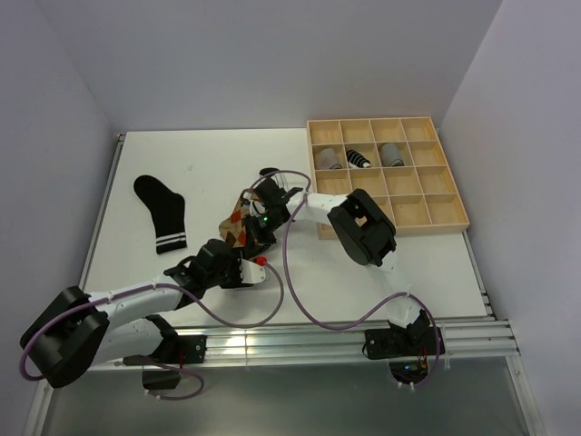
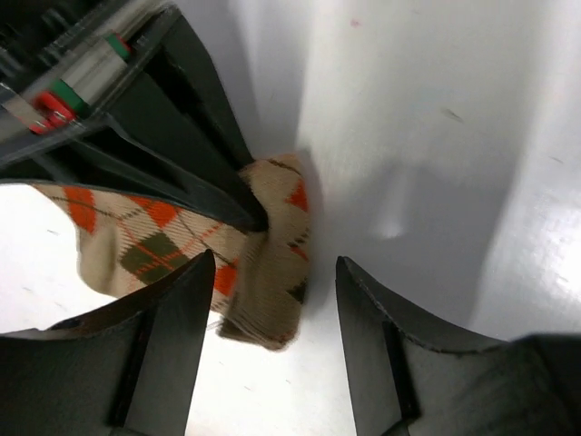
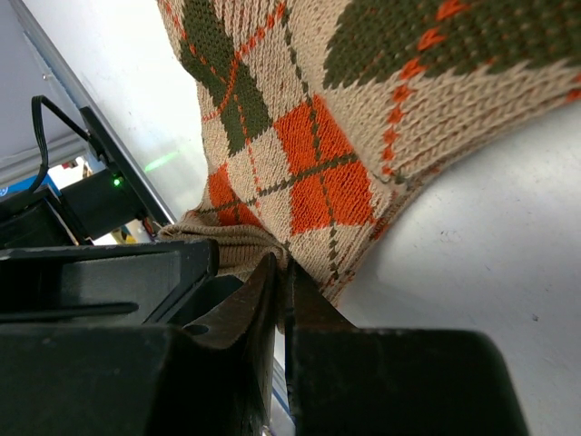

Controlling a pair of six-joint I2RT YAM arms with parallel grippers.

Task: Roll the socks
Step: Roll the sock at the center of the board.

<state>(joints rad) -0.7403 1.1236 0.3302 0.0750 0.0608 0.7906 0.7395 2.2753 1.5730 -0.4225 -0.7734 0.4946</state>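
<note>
Right fingers [image 3: 241, 313] clamped the tan, orange-diamond knitted sock [image 3: 309, 173]; the open, empty left fingers [image 2: 168, 336] at its 6 o'clock had to centre on the fold.

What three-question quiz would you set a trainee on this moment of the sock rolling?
1. True or false: the right claw is shut on the argyle sock.
2. How many rolled socks sit in the wooden tray? A) one B) three C) five
3. Fill in: seen from the top camera, the black sock with white stripes lies flat on the table, to the ___ of the argyle sock.

Key: 1 true; 2 B; 3 left.
</note>
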